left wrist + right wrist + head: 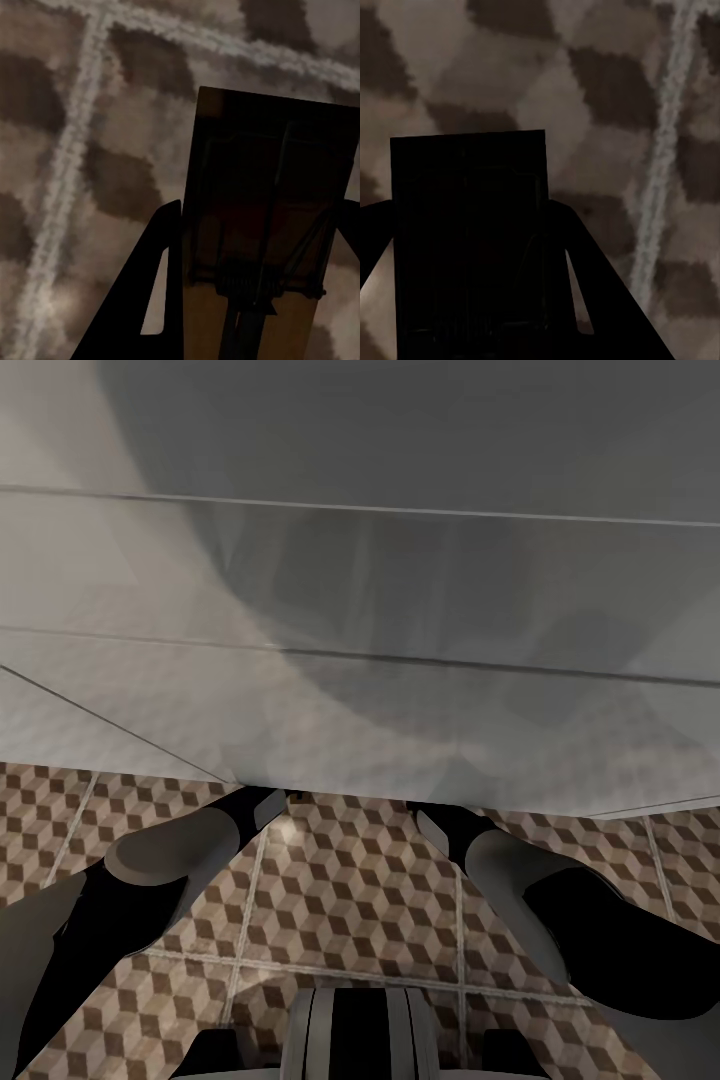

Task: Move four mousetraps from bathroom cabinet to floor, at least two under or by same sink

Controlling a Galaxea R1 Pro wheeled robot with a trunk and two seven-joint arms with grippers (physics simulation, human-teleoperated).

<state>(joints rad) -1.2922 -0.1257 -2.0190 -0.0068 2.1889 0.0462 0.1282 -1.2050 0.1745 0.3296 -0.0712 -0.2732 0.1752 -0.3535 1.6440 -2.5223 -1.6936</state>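
Note:
In the left wrist view a tan mousetrap (277, 157) with a dark wire bar and spring sits between my left gripper's (259, 255) dark fingers, which are shut on it just above the cube-patterned bathroom floor (112, 172). In the right wrist view a second mousetrap (469, 195), in deep shadow, is held the same way by my right gripper (472, 247) close over the floor (607, 112). In the head view both forearms reach forward under the lower edge of a big pale white body (360, 690), probably the sink's vanity, which hides both grippers. The cabinet is out of view.
The white body fills the upper head view and overhangs the tiles (350, 900). My left forearm (170, 870) and right forearm (530, 890) cross the floor toward it. My trunk (360, 1030) is at the bottom.

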